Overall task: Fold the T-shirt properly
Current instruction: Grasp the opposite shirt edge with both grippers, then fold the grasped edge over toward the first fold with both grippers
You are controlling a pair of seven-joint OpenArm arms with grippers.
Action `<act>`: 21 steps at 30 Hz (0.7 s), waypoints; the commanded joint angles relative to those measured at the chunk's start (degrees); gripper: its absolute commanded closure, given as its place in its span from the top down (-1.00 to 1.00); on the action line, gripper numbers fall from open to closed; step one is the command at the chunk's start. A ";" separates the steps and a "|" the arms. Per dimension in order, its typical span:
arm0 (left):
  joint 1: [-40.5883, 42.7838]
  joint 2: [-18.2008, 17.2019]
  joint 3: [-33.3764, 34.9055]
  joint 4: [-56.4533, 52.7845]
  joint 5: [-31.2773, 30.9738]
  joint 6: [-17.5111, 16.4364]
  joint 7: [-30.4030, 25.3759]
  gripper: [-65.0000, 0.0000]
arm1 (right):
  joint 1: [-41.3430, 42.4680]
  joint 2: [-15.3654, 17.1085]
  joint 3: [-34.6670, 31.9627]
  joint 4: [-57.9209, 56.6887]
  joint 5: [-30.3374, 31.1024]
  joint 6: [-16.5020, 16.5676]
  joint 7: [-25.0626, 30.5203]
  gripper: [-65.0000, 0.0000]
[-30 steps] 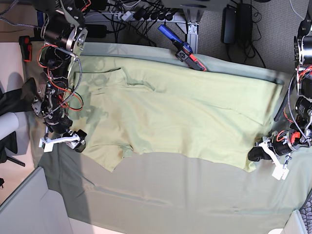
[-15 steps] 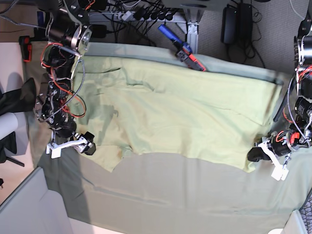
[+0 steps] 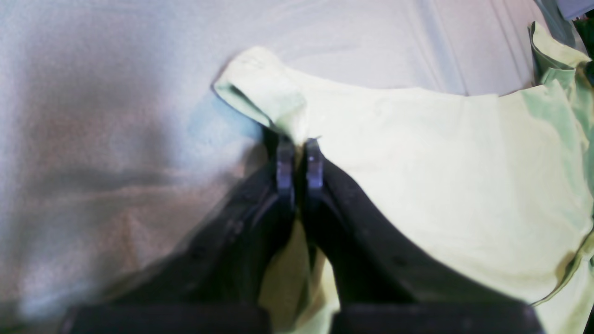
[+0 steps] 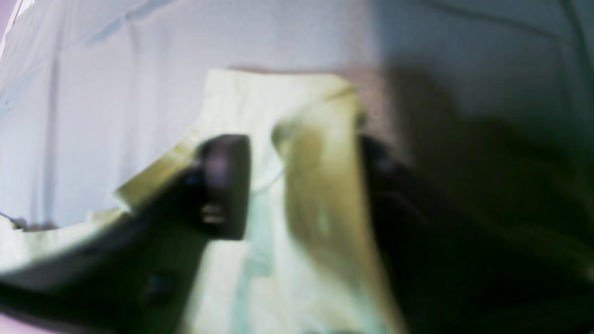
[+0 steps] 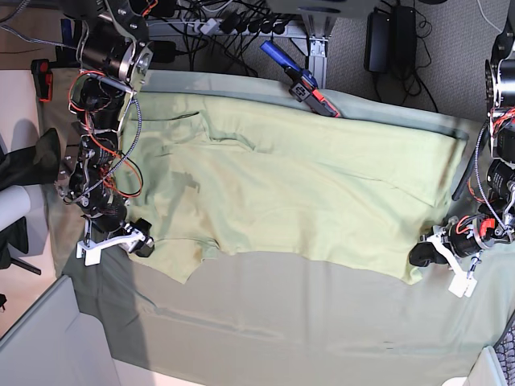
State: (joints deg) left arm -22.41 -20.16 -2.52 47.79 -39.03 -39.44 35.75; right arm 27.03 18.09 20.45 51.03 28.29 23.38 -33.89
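Note:
The lime T-shirt [image 5: 298, 185] lies spread flat across the table cloth [image 5: 282, 322], with its sleeves at the view's left. My left gripper [image 5: 420, 254] sits at the shirt's near right corner. In the left wrist view the left gripper [image 3: 299, 149] is shut on the T-shirt [image 3: 441, 176] at its hem, with the corner folded over just past the fingertips. My right gripper [image 5: 143, 241] is at the shirt's near left edge. In the blurred right wrist view the right gripper [image 4: 301, 185] is open, with a raised fold of the T-shirt [image 4: 320, 195] between its fingers.
A blue and red tool [image 5: 302, 80] lies at the table's back edge. Cables and power strips [image 5: 241, 20] lie behind the table. A black cloth [image 5: 24, 165] hangs off the left side. A grey panel [image 5: 40, 342] stands at the front left.
My right gripper has moved a little to the right and down, onto the shirt's near left edge. My left gripper and the shirt's right corner have not moved.

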 commanded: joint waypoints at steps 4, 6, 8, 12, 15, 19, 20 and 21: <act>-1.53 -0.79 -0.17 1.01 -1.01 -0.56 -0.96 -1.00 | 1.66 0.83 0.04 1.09 0.81 2.58 1.09 -1.00; -1.53 -0.79 -0.17 1.01 -1.03 -0.56 -0.98 -1.00 | 1.66 0.83 0.04 1.09 0.79 2.58 1.09 -1.00; -1.53 -0.81 -0.17 1.01 -1.03 -0.56 -0.98 -1.00 | 1.68 0.83 0.04 1.09 0.81 2.58 1.09 -1.00; -1.53 -0.81 -0.17 1.01 -1.03 -0.56 -0.98 -1.00 | 1.66 0.83 0.04 1.09 -0.11 2.58 1.07 -1.00; -1.53 -0.83 -0.17 1.01 -1.03 -0.56 -0.72 -1.00 | 1.66 0.96 0.04 1.11 -0.24 2.62 1.05 -1.00; -1.36 -1.05 -0.17 1.97 -1.77 -0.56 2.16 -1.00 | 0.61 1.57 0.04 1.95 -0.24 3.69 0.55 -1.00; -1.11 -1.31 -0.17 2.78 -3.04 -0.56 3.50 -1.00 | -0.35 1.95 0.04 2.69 -0.17 4.22 0.44 -1.00; -0.63 -1.68 -0.17 3.91 -4.87 -0.56 4.83 -1.00 | -1.55 2.34 0.04 3.85 0.15 4.61 0.44 -1.00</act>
State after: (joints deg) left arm -21.54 -20.97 -2.52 50.74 -43.09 -39.46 41.60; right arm 24.29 19.18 20.38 53.87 27.75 25.26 -34.15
